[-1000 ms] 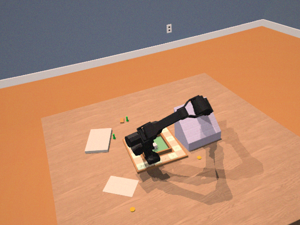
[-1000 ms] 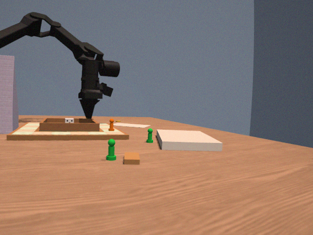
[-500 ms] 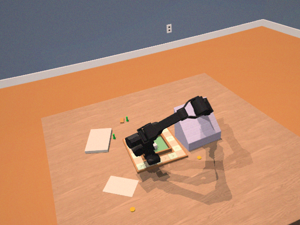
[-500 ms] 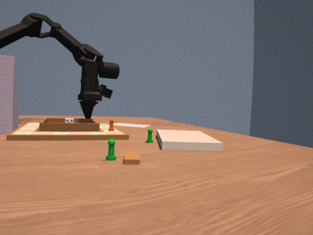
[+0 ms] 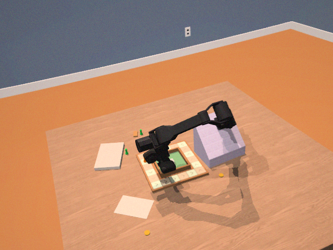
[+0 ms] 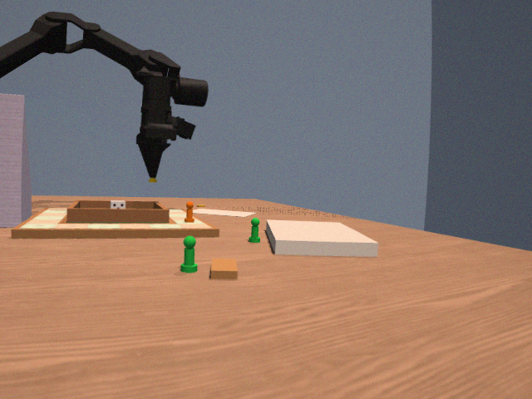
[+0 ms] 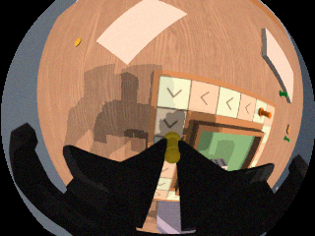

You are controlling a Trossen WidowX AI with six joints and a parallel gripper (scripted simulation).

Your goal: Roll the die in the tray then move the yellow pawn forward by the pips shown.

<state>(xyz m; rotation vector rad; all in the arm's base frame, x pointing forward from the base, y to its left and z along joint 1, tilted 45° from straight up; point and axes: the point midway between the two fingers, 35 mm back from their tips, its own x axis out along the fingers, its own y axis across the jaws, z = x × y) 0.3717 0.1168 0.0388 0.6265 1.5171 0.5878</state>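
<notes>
My gripper [image 6: 152,174] [image 7: 171,144] is shut on the yellow pawn [image 6: 152,180] [image 7: 172,153] and holds it in the air above the board [image 5: 191,173] [image 6: 115,233] [image 7: 204,97]. The pawn's base shows just below the fingertips; the arm hides the fingertips in the top view. The die [image 5: 172,160] [image 6: 117,204] [image 7: 218,162] lies in the tray [image 5: 182,169] [image 6: 118,215] [image 7: 231,126], its top pips too unclear to read. The orange pawn [image 6: 189,212] [image 7: 265,113] stands upright on the square next to a board corner.
Two green pawns [image 5: 140,132] [image 5: 126,151] [image 6: 189,253] [image 6: 254,230] stand off the board near a small brown block [image 5: 135,133] [image 6: 223,268] and a white slab [image 5: 109,155] [image 6: 322,233]. A purple sloped block [image 5: 215,148] [image 6: 12,163] stands beside the board. Paper [image 5: 134,206] [image 7: 140,29] and yellow discs [image 5: 220,175] [image 5: 146,232] lie around.
</notes>
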